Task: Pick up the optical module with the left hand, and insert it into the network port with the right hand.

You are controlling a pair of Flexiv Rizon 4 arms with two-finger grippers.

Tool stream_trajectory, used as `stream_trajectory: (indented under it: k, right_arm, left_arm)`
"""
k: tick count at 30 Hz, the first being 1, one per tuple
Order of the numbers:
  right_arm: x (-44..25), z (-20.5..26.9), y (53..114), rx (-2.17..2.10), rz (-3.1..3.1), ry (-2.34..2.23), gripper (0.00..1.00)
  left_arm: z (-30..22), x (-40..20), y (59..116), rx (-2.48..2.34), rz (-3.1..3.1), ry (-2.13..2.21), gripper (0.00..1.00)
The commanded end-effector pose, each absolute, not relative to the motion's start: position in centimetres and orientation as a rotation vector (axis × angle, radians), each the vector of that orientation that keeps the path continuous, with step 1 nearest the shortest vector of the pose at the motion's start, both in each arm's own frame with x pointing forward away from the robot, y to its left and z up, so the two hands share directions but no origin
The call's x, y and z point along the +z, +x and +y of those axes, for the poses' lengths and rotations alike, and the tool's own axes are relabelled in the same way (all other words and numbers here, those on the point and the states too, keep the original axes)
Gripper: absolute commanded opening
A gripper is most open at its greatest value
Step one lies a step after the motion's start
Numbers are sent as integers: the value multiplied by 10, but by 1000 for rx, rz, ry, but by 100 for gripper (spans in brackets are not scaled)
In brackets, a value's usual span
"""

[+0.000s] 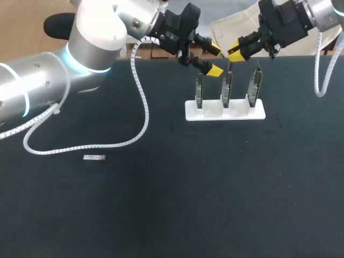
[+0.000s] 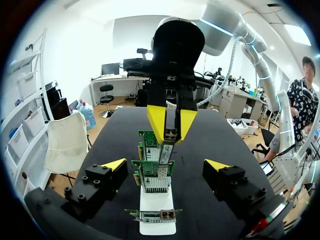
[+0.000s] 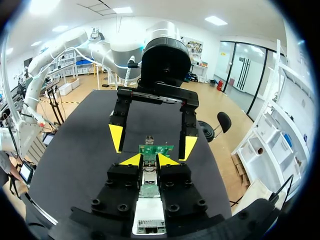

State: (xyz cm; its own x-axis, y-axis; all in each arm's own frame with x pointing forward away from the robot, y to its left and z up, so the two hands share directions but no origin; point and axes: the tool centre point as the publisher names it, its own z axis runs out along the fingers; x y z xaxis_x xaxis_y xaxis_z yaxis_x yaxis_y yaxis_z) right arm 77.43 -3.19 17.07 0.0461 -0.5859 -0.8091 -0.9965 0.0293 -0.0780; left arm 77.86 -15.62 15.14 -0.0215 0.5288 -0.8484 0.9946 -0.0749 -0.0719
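Hanging at twelve o'clock above the white card rack [image 1: 226, 112], the slim silver optical module [image 3: 148, 177] is pinched, mostly hidden, in the right claw [image 3: 148, 161]; the left claw [image 2: 166, 165] is spread wide.

A black, matte, cloth-covered surface [image 1: 215, 204] spread across the whole head view. Toward its far edge, a little right of the middle, stood a long white plastic stand [image 1: 224, 110] with three slots in a row. A small silvery oblong piece [image 1: 94, 157] lay flat and alone on the left half, well apart from the stand.
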Motion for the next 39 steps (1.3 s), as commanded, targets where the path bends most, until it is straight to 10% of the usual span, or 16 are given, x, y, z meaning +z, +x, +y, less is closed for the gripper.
stream_trajectory:
  k: [1, 39]
  right_arm:
    - [169, -31, 775, 761, 1619, -1638, 0]
    - [155, -34, 776, 775, 1662, -1653, 0]
  left_arm:
    - [-156, 151, 779, -999, 1602, 1660, 100]
    - [-156, 151, 779, -999, 1602, 1660, 100]
